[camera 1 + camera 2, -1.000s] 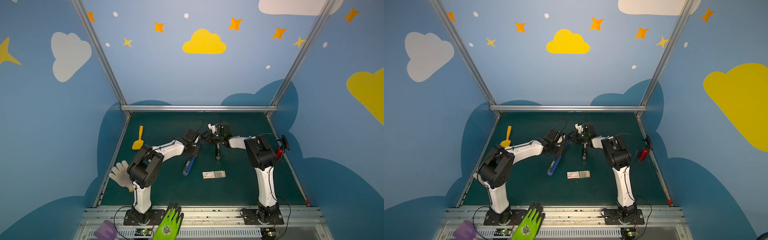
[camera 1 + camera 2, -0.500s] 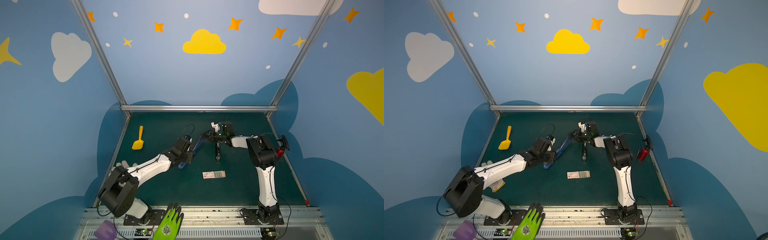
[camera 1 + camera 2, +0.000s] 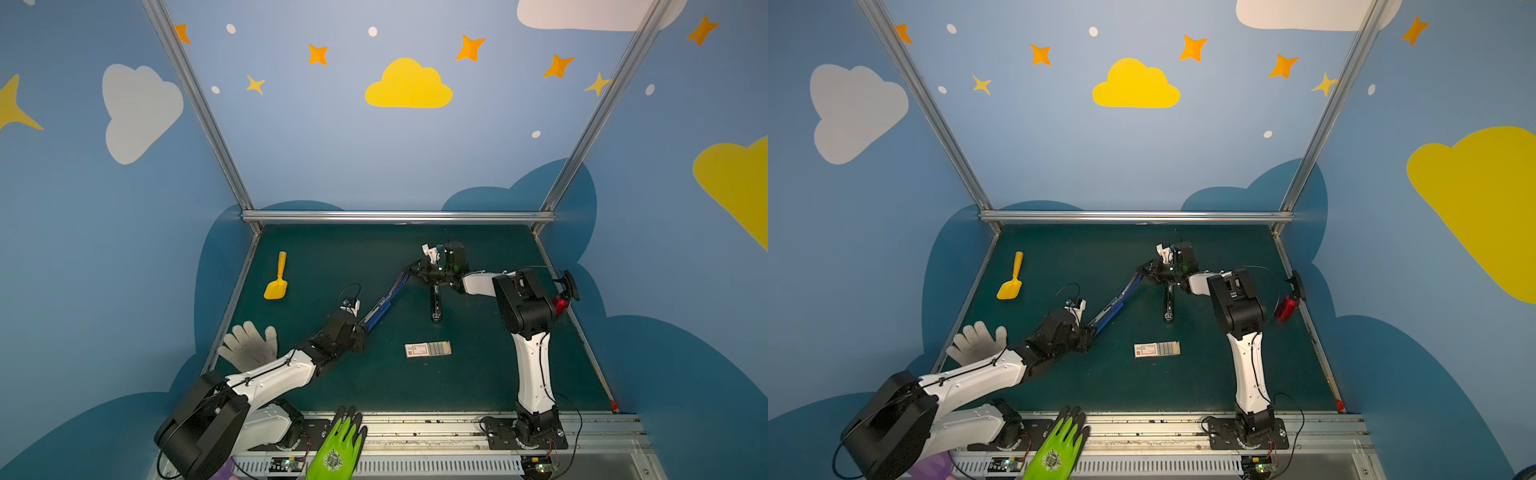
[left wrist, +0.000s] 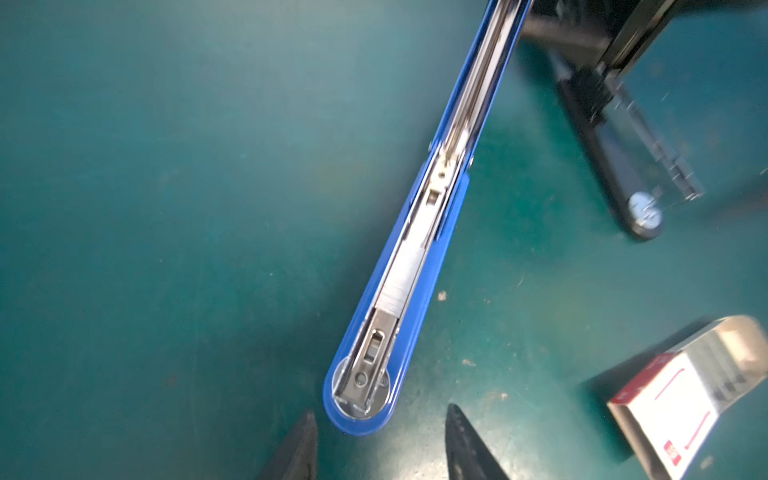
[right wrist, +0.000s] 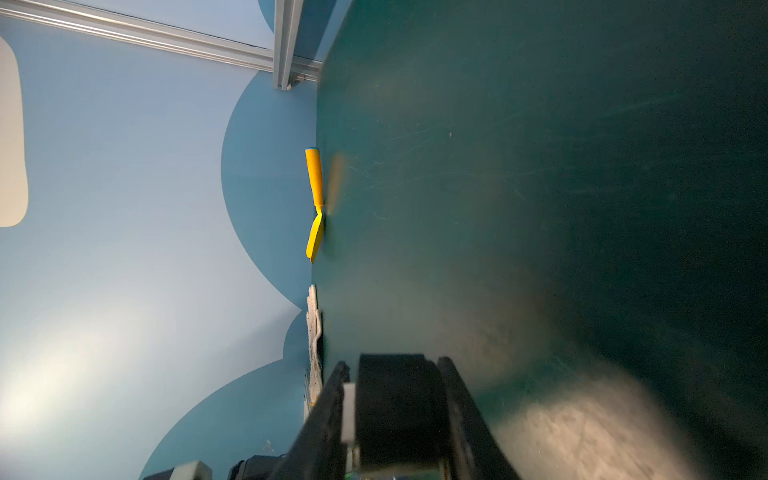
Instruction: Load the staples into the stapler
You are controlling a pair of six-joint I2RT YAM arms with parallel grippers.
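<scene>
So the long blue plastic stapler is lying opened right out on the dark green bench. There's a silvery strip of staples sitting in its metal channel, so the loading part looks pretty much done and folding the lid shut is probably what's left. The left gripper has its jaws apart with nothing held. The stapler's rounded end sits just ahead of the gap, not touching either tip. Key thing here: the stapler's long axis runs diagonally straight away from those jaws toward the right gripper. That makes the left arm the near one for the magazine end and the right arm the near one for the lid end. The right jaws are clamped on the lid end of the blue stapler, with the separate black stapler lying beside it. The small white cardboard box with the red label rests near the front of the bench, tray slid out, spare grey strips showing.
</scene>
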